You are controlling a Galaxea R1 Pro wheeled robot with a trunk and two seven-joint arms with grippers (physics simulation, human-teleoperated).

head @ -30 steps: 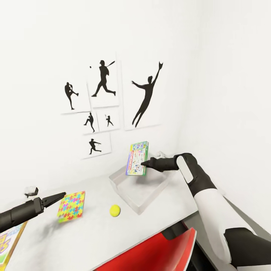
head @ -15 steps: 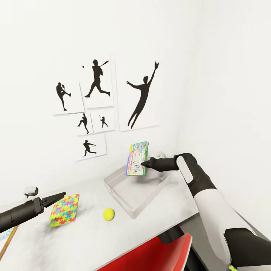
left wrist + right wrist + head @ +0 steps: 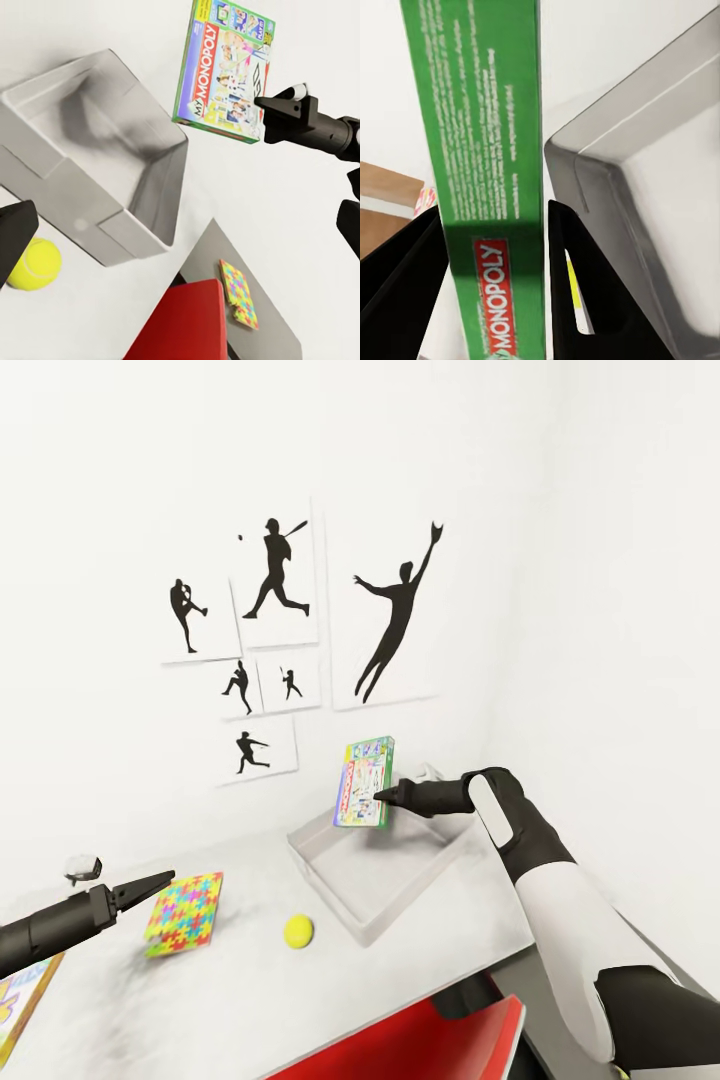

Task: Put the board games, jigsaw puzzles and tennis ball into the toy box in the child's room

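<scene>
Green-edged Monopoly box point(image 3: 364, 782) up in the air in the head view, pinched upright by the right hand point(image 3: 383, 796), hanging over the far end of the toy box point(image 3: 378, 876). That grey bin sits on the counter point(image 3: 250, 1000) near the white wall with its baseball silhouette pictures point(image 3: 275, 570). Tennis ball point(image 3: 298, 931) lies just beside the bin's near corner, a jigsaw puzzle point(image 3: 185, 912) further left, and another board game point(image 3: 22, 993) peeks in at the counter's left edge. Left hand point(image 3: 160, 880) hovers above the counter near the jigsaw, fingers spread wide open, nothing held.

Left wrist view: board game face reads "MY MONOPOLY", right hand point(image 3: 264, 105) clamped on its edge, toy box point(image 3: 142, 217) below, tennis ball point(image 3: 33, 264) by the bin's outer wall. A second jigsaw point(image 3: 239, 293) lies on a lower dark grey section.

Right wrist view: black fingers point(image 3: 585, 300) squeeze both sides of the green box point(image 3: 487, 150), toy box rim point(image 3: 607, 165) right alongside.
</scene>
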